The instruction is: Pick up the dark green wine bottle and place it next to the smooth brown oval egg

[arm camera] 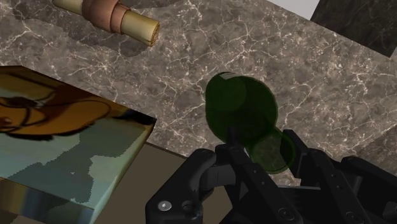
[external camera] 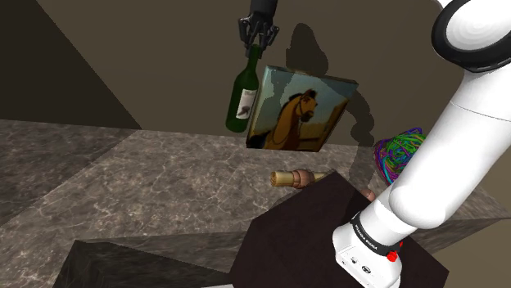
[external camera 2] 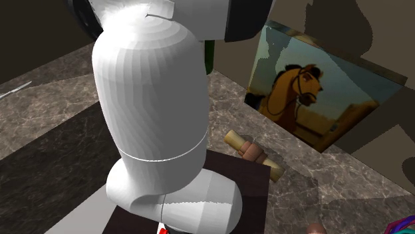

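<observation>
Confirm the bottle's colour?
Dark green bottle with a white label; clearest in the shoulder view.

You're looking at an arm point(external camera: 426, 172) built of smooth, rounded white shells. A black band point(external camera: 375, 231) with tiny white lettering rings one link. Just below that band you'll find a small red dot point(external camera: 393, 256) and a few little dark marks on white. Well above the band, a glossy dark joint ring point(external camera: 446, 41) edges the shell. Far beyond the band, the gripper point(external camera: 257, 47) is all black, with angular fingers point(arm camera: 245, 175) and round grey screws point(arm camera: 165, 205) in its blocky body
</observation>
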